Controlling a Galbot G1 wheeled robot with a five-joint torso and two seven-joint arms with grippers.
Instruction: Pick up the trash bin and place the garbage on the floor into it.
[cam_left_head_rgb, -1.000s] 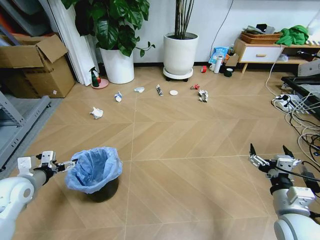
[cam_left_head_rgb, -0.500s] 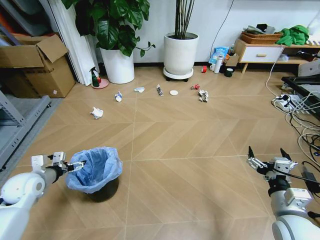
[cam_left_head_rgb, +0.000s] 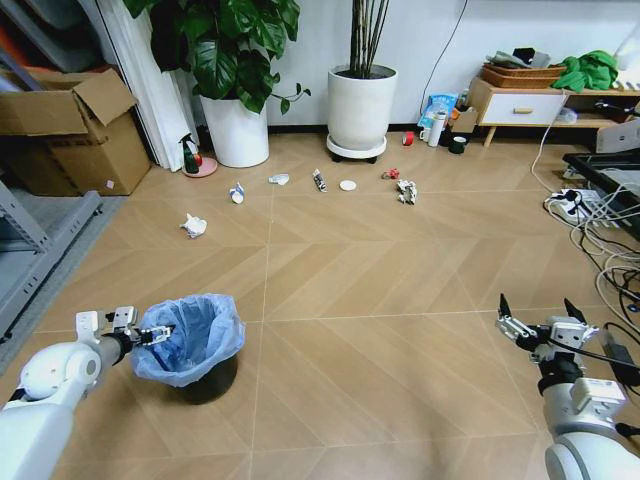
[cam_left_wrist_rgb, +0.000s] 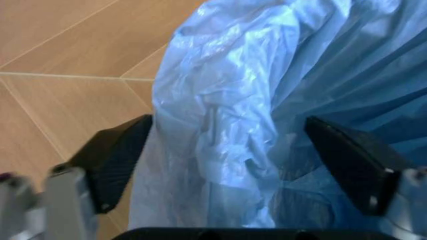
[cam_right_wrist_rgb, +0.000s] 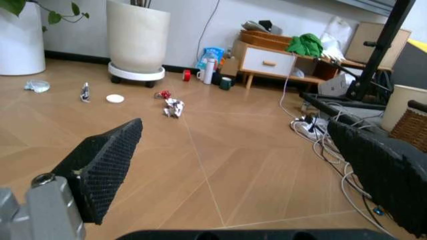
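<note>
The trash bin (cam_left_head_rgb: 190, 345), small and dark with a crinkly light-blue bag over its rim, stands on the floor (cam_left_head_rgb: 380, 290) at the lower left. My left gripper (cam_left_head_rgb: 155, 333) is open at the bin's left rim. In the left wrist view its fingers (cam_left_wrist_rgb: 113, 155) straddle the bag-covered rim (cam_left_wrist_rgb: 220, 100), one outside and one inside. The garbage lies far ahead: a white paper wad (cam_left_head_rgb: 193, 227), a blue-white tube (cam_left_head_rgb: 237, 192), a white disc (cam_left_head_rgb: 347, 185), a red wrapper (cam_left_head_rgb: 390, 174) and a crumpled wrapper (cam_left_head_rgb: 406, 192). My right gripper (cam_left_head_rgb: 543, 318) hangs open and empty at the lower right.
Two big white plant pots (cam_left_head_rgb: 360, 108) stand at the back wall, with a green spray bottle (cam_left_head_rgb: 188, 156) beside the left one. A cardboard box (cam_left_head_rgb: 70, 135) is at the far left. Cables and a power strip (cam_left_head_rgb: 575, 205) lie along the right, beside a low cabinet (cam_left_head_rgb: 525, 105).
My left gripper has moved down and slightly right, until its fingers straddle the bin's rim. The right arm has barely moved.
</note>
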